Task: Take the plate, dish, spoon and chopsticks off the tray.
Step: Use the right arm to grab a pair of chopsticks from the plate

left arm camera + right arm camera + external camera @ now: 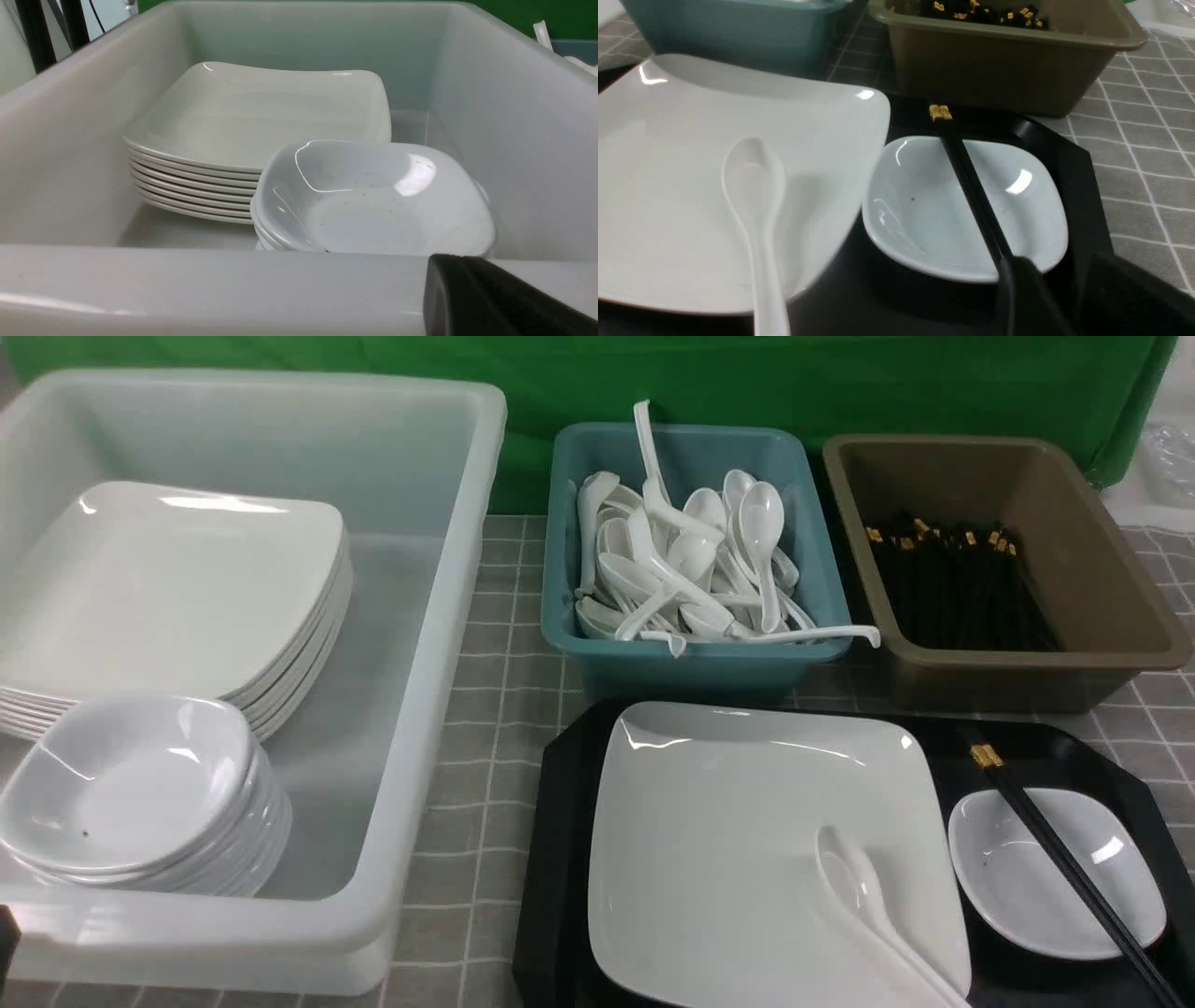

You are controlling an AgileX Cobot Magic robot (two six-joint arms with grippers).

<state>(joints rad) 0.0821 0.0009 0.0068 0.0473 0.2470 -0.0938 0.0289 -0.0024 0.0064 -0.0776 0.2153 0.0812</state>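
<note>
The black tray lies at the front right. On it sits the large white plate, with the spoon lying on the plate's near right part. The small dish sits on the tray right of the plate, and the chopsticks lie across it, gold bands far. The right wrist view shows the plate, spoon, dish, chopsticks and tray rim. My right gripper is part open, held up in the air short of the dish, by the chopsticks' thin ends. One black finger of my left gripper shows over the white tub's near rim.
A white tub on the left holds a stack of plates and a stack of dishes. A teal tub full of spoons and a brown tub of chopsticks stand behind the tray. A grey checked cloth covers the table.
</note>
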